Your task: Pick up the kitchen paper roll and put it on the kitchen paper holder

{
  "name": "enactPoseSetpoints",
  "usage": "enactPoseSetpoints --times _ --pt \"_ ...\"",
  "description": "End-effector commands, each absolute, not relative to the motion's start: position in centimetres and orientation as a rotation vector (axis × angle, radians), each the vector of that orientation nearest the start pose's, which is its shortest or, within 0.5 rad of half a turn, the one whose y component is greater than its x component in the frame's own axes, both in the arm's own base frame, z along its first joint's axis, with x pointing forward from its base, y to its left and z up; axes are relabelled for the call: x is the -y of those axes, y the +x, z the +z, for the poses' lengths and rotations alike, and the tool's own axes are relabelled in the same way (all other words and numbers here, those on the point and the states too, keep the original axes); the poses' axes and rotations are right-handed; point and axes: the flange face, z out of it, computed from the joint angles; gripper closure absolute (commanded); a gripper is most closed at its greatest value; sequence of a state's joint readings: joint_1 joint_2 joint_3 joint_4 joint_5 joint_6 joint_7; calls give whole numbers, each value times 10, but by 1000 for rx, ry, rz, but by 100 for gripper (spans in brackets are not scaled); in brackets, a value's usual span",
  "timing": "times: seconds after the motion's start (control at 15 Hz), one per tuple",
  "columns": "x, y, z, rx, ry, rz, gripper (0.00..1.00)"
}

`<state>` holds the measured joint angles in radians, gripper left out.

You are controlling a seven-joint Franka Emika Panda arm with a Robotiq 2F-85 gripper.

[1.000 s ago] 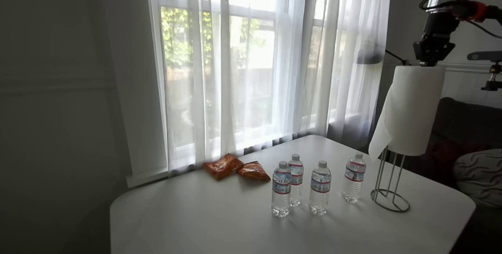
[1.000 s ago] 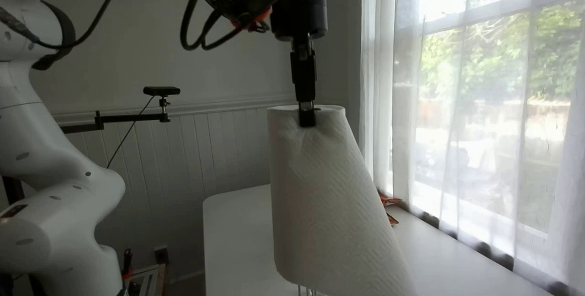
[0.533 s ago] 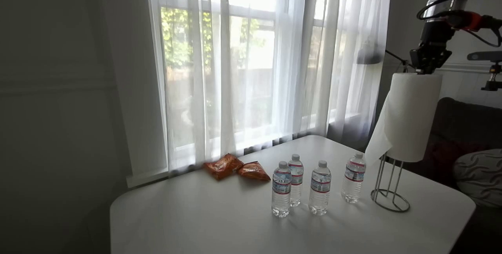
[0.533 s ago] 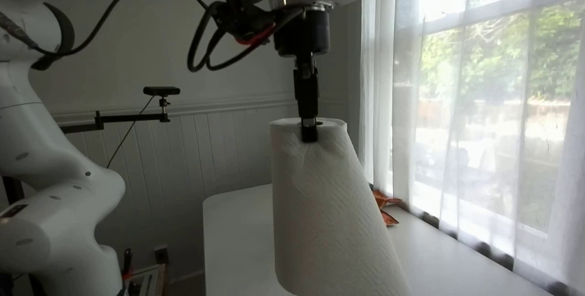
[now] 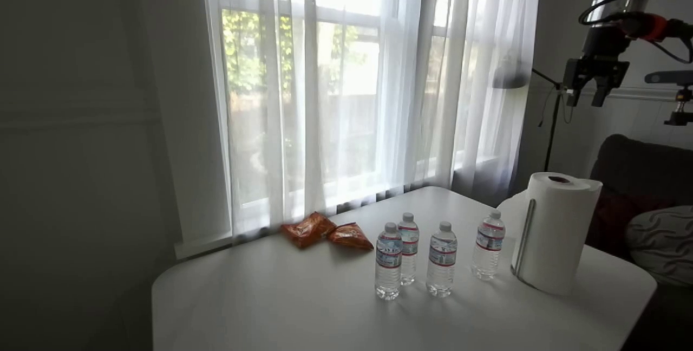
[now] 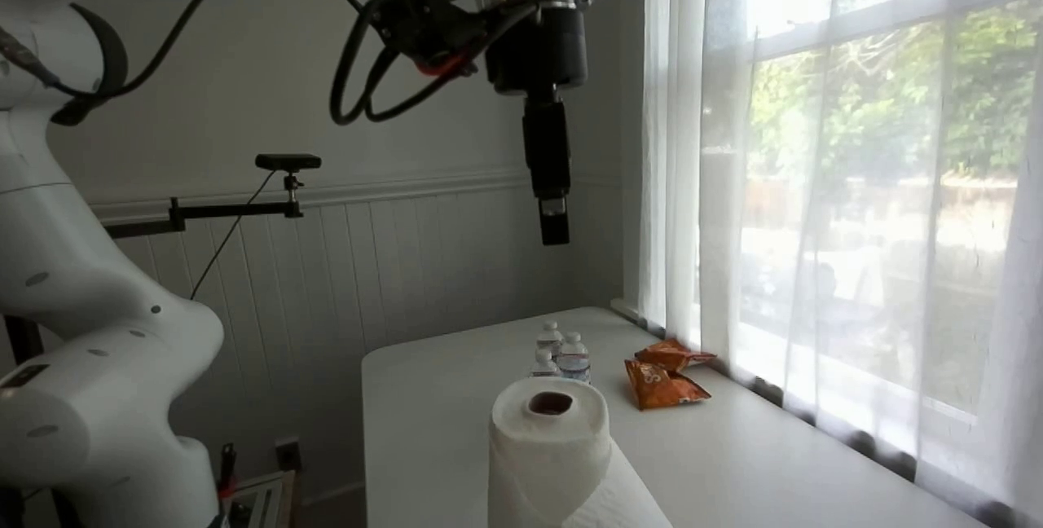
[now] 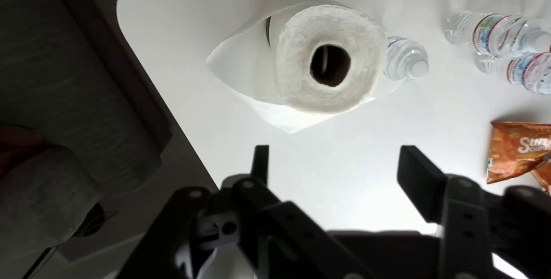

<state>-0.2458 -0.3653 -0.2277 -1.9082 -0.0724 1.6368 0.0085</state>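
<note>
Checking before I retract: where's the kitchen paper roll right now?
In an exterior view, the kitchen paper roll is on the wire holder at the right of the table, just right of the rightmost water bottle.

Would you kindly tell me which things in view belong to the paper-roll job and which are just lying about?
Belong to the job:
Kitchen paper holder, mostly hidden
Kitchen paper roll, upright on the holder
Gripper, open and empty

Just lying about:
Four water bottles
Two orange snack bags
</note>
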Motion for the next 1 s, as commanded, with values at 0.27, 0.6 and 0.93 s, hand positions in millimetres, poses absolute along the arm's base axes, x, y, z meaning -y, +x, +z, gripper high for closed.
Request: enactPoseSetpoints --times 0.27,0.6,0.93 --pt "229 373 677 -756 -3048 -219 0" --pt "230 379 679 -746 -3063 -235 0" --pt "230 382 676 -746 -3064 -222 0"
